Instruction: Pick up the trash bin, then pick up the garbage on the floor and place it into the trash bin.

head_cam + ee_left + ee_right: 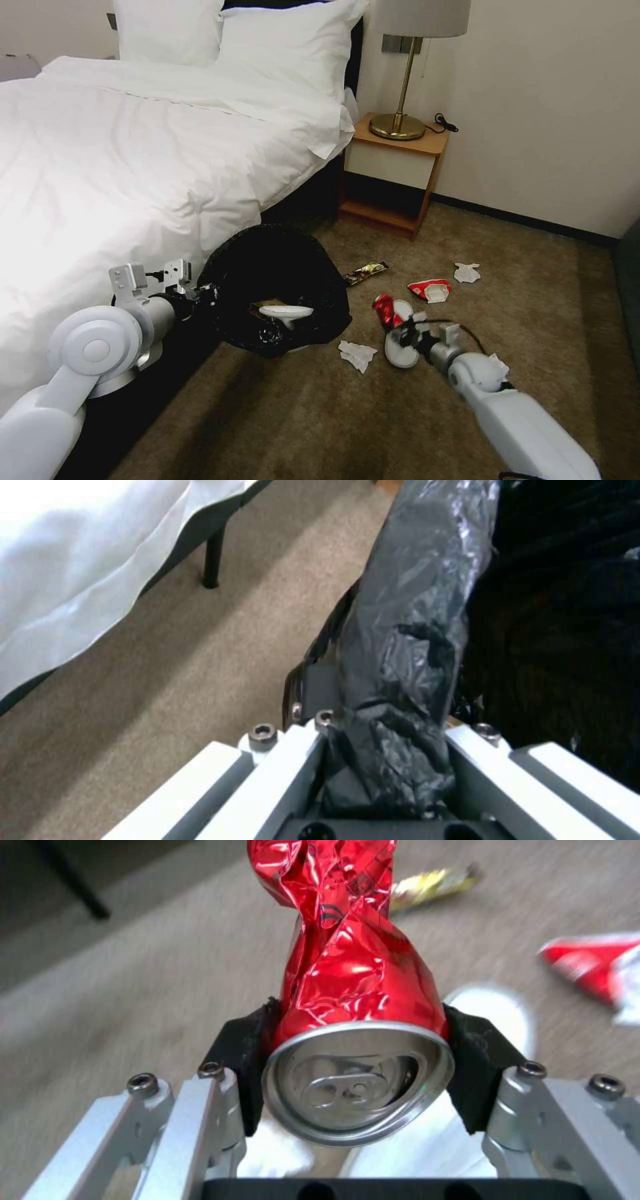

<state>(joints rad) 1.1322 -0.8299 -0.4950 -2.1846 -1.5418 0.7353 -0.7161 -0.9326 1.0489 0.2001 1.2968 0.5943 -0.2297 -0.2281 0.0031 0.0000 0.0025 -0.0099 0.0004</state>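
Note:
The trash bin, lined with a glossy black bag, sits beside the bed with a white slipper lying in its mouth. My left gripper is shut on the bin's left rim; the left wrist view shows the bag-covered rim clamped in the left gripper. My right gripper is shut on a crushed red can just above a second white slipper. In the right wrist view the can sits between the black pads of the right gripper.
More garbage lies on the brown carpet: a tissue, a gold-brown snack packet, a red wrapper and another tissue. The bed fills the left. A nightstand with a lamp stands behind.

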